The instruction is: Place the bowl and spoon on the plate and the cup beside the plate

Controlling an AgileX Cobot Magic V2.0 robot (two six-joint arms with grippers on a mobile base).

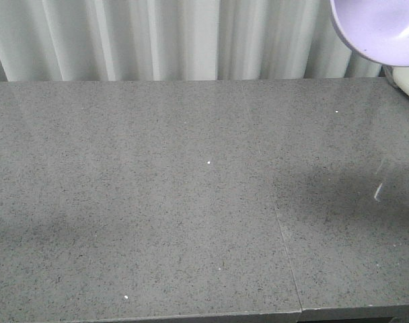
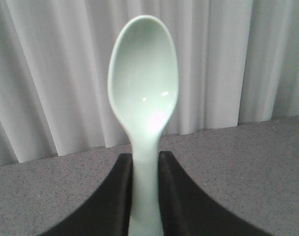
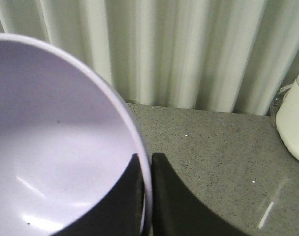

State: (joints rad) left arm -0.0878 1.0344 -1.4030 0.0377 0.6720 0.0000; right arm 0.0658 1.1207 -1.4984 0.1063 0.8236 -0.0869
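My left gripper (image 2: 145,158) is shut on the handle of the pale mint-green spoon (image 2: 143,83). The spoon stands upright above the table, its hollow facing the left wrist camera. My right gripper (image 3: 145,161) is shut on the rim of the lavender bowl (image 3: 51,147), with one finger inside and one outside. In the front view the bowl (image 1: 383,30) hangs high at the top right corner and neither gripper shows. The plate and the cup are out of view.
The grey speckled table (image 1: 191,188) has a seam running to its front edge at the right. A white pleated curtain (image 1: 157,40) hangs behind it. A white rounded container (image 3: 294,118) stands at the table's far right edge.
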